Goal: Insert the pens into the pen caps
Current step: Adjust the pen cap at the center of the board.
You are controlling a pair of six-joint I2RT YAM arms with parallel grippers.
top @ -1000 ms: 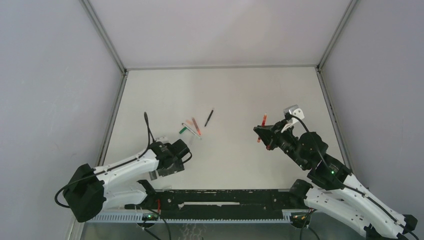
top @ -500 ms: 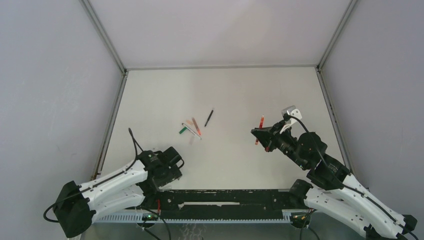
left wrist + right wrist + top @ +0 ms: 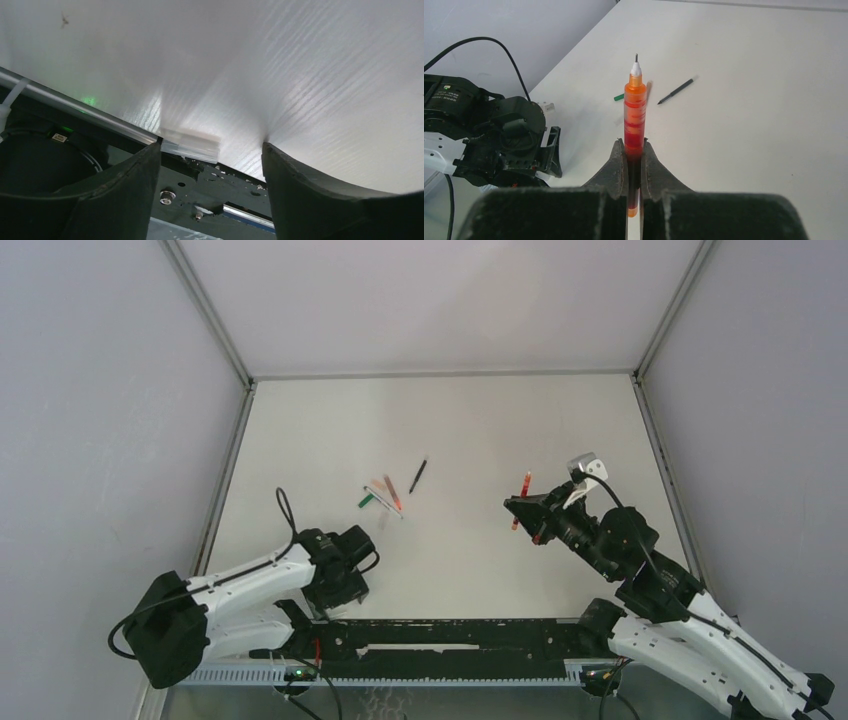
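Note:
My right gripper (image 3: 527, 508) is shut on a red pen (image 3: 523, 490) and holds it above the table. In the right wrist view the red pen (image 3: 634, 112) stands between the shut fingers (image 3: 616, 167), its bare tip pointing away. A black pen (image 3: 418, 475) lies at mid-table and also shows in the right wrist view (image 3: 677, 91). A cluster with a red pen (image 3: 392, 492) and a pale barrel with a green end (image 3: 365, 500) lies left of it. A separate clear pen cap lies at the table's near edge. My left gripper (image 3: 343, 582) is open and empty at the near edge (image 3: 211, 148).
The table's near edge with its metal rail (image 3: 75, 106) and a small translucent pen cap lies just under the left gripper. Grey walls enclose the table on the left, back and right. The left arm (image 3: 499, 132) shows in the right wrist view.
The left arm drew back toward the near edge, then shifted a little to the right. The right gripper has held nearly still with the red pen.

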